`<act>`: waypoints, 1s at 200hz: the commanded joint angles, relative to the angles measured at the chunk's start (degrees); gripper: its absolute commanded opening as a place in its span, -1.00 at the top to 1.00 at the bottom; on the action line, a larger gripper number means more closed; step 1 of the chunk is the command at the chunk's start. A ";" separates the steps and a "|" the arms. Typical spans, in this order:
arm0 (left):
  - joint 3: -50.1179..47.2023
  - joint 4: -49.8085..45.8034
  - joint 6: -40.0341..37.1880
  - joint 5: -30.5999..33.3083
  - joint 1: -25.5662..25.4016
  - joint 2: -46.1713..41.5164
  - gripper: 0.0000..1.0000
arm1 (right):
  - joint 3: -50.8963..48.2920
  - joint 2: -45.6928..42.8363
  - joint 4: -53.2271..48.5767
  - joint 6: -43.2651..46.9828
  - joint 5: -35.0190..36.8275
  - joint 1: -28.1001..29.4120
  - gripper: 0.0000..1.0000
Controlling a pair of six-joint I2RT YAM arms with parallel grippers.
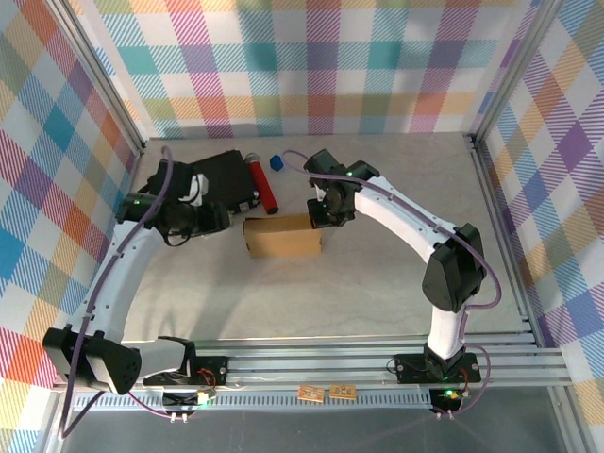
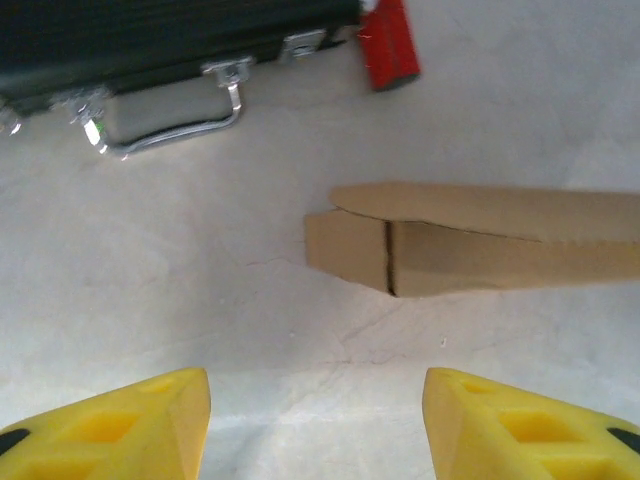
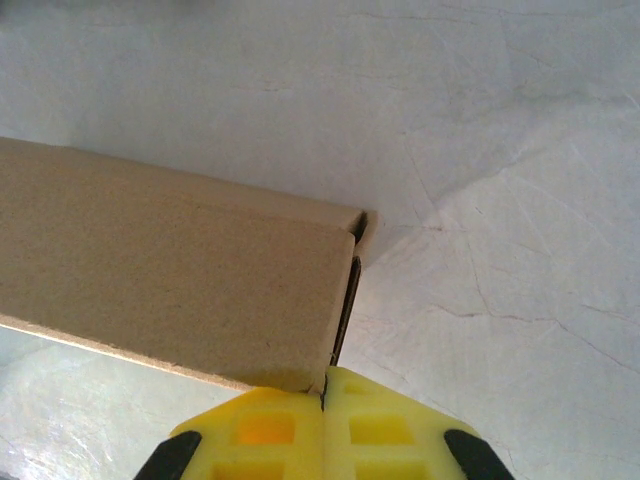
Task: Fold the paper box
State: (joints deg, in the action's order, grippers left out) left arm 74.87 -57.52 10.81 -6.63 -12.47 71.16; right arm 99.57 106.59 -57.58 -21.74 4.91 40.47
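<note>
Right gripper: jaws closed, tips against the right-end corner of the paper box; arm arcs in from the right.
Left gripper: jaws apart, empty, raised and tilted, aimed at the box's left end, near but apart.
Box: mid-table, walls up, lid down. The left lid edge looks slightly lifted, so a final tuck probably remains.
</note>
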 commanded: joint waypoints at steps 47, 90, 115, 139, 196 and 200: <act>-1.91 9.39 -22.45 6.61 -5.10 3.45 -0.30 | 3.48 2.73 -2.87 2.84 -3.91 -1.60 1.00; -0.52 11.86 -27.78 2.99 -5.18 8.74 -0.27 | 4.55 3.75 -3.47 3.06 -6.10 -2.59 1.00; -0.29 12.78 -30.96 3.44 -5.12 10.86 -0.26 | 5.58 4.48 -4.25 3.27 -6.90 -2.94 1.00; 0.10 13.26 -32.77 3.04 -5.11 12.40 -0.25 | 6.03 4.68 -4.75 3.37 -7.46 -3.16 1.00; -0.01 15.81 -32.56 3.56 -5.02 15.21 -0.01 | 6.16 4.77 -5.30 3.28 -7.54 -3.57 1.00; 0.20 15.90 -32.52 3.47 -5.02 15.45 0.03 | 6.16 4.75 -5.23 3.32 -7.54 -3.64 1.00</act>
State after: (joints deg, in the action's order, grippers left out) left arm 73.25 -43.44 -20.78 -2.35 -17.50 85.49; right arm 104.49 110.15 -60.25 -18.96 -1.63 37.39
